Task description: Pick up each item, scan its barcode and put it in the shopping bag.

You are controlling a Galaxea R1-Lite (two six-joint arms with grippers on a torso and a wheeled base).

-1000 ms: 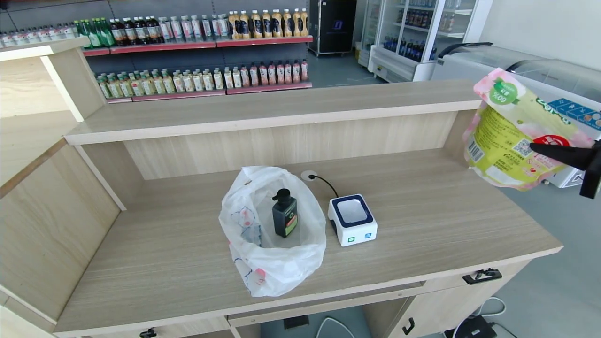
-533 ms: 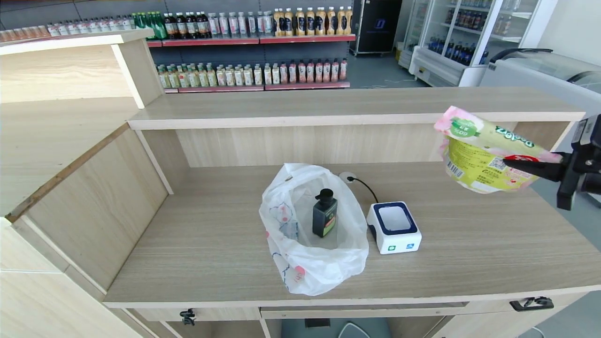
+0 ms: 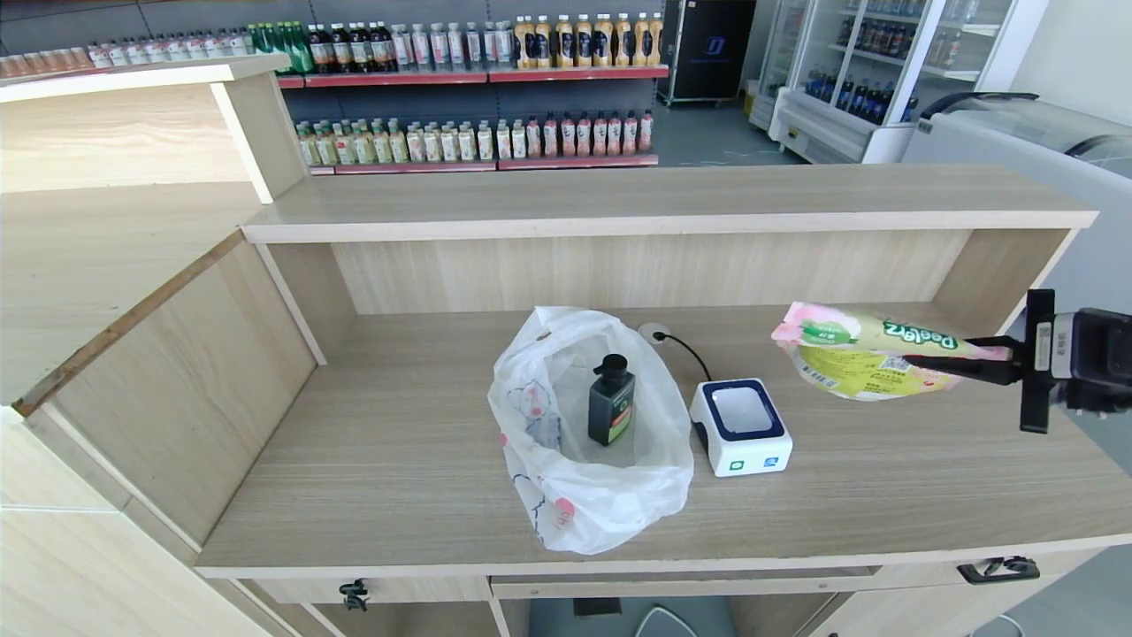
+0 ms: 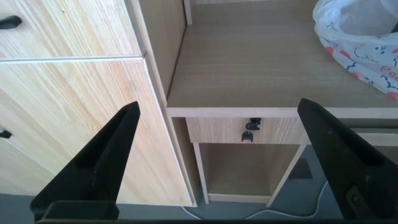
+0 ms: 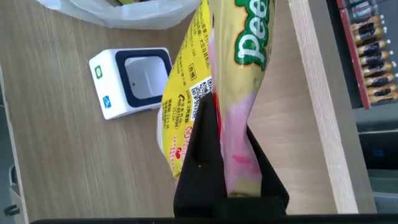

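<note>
- Right gripper is clamped on one end of the pink and yellow-green pouch, one finger on each face; the right wrist view shows both black fingers pressing the pouch between them.
- From that grip the pouch reaches out toward the robot's left, lying nearly flat in the air above the wooden counter, with its printed barcode on the lower, near face.
- Below the gripper and off its left side, the white scanner with a dark-framed window sits on the counter, apart from the pouch; a black cable runs from behind it to a port in the counter.
- Just past the scanner, farther from this gripper, the white shopping bag stands open with a dark pump bottle upright inside.
- Left gripper hangs low in front of the counter's left end, its fingers spread wide and holding nothing; the shopping bag lies up on the counter well beyond it.
</note>
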